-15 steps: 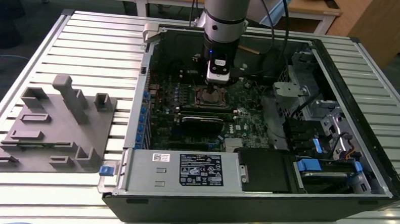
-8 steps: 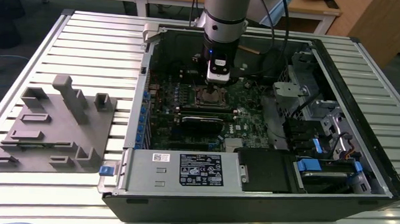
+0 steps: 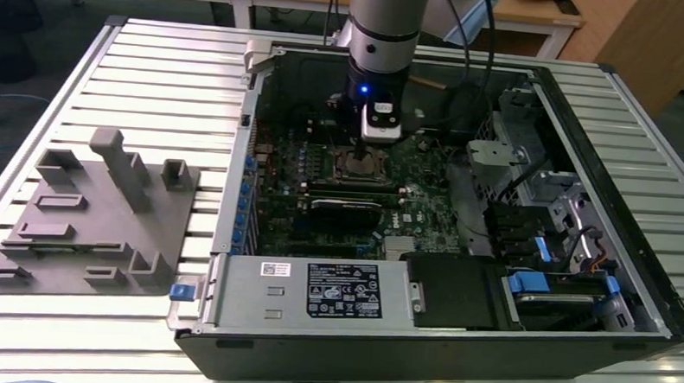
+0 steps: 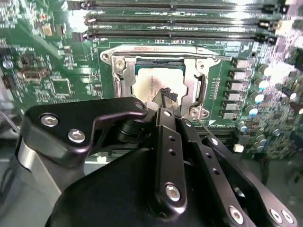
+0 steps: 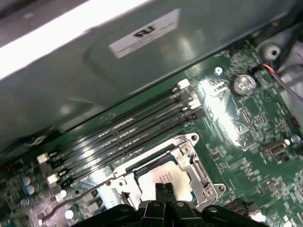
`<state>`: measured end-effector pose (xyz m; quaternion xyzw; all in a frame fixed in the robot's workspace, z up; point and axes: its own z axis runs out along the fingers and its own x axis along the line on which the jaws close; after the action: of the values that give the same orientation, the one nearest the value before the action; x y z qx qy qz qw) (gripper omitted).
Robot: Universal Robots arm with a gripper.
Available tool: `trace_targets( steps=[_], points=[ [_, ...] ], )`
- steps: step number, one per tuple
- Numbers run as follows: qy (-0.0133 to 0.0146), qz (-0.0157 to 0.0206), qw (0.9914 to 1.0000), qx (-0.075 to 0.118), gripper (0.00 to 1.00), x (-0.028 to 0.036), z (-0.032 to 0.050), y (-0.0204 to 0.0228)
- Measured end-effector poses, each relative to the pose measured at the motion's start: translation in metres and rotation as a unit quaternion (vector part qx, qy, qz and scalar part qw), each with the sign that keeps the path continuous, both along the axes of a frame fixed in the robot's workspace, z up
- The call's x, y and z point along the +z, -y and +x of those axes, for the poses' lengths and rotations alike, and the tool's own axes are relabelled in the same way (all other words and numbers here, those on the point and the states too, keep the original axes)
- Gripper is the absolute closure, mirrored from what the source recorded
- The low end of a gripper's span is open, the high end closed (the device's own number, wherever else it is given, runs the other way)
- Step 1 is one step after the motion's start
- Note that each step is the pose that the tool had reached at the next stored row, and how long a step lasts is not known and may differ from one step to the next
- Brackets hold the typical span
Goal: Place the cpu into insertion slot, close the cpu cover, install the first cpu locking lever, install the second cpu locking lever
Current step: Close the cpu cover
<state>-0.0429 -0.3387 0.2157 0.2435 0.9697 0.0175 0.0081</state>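
Fingers: in both wrist views the fingers point(image 4: 166, 96) point(image 5: 160, 190) are pressing flat against each other, with no gap showing and nothing sitting between them. The tips are hanging right over the chip, and I cannot tell whether they are touching it.
Cpu: the cpu point(image 4: 147, 81) point(image 5: 154, 178) is lying flat inside the socket, its silvery-tan top showing through the frame's window.
Cpu cover: the cpu cover point(image 4: 190, 81) point(image 5: 191, 166) is lying down over the chip, its silver frame running around all four sides.
Insertion slot: in the exterior view the insertion slot point(image 3: 360, 166) is sitting near the middle of the green board, directly under the fingers point(image 3: 361, 150).
Locking lever: a thin locking lever point(image 5: 85, 193) is running along the socket's side that faces the memory slots, its end reaching out past the socket's corner. I cannot tell whether it is latched.
Memory slots: the long black memory slots point(image 4: 180, 19) point(image 5: 128, 130) are lying in parallel rows just beyond the socket.
Arm: the arm point(image 3: 384, 20) is coming straight down into the case from above.
Case: the open computer case point(image 3: 427, 361) is lying on its side, with a labelled grey metal box point(image 3: 314, 290) filling its front edge.
Desk: the slatted desk point(image 3: 151, 62) is carrying the case, with a grey moulded fixture point(image 3: 87, 215) lying beside it on the exterior view's left.
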Motion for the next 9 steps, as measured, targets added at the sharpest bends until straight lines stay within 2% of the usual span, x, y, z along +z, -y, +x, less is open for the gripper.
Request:
trace_targets(
  steps=[2, 4, 6, 9],
  points=[
    [0.0, 0.0, 0.99984, 0.018, 0.89, 0.0, 0.0, 0.0],
    [0.0, 0.0, 0.99933, 0.037, 0.89, 0.0, 0.0, 0.0],
    [0.0, 0.0, 0.9985, 0.055, 0.89, 0.0, 0.0, 0.0],
    [0.0, 0.0, 0.99666, 0.082, 0.89, -0.0001, 0.0, 0.0]
  ],
)
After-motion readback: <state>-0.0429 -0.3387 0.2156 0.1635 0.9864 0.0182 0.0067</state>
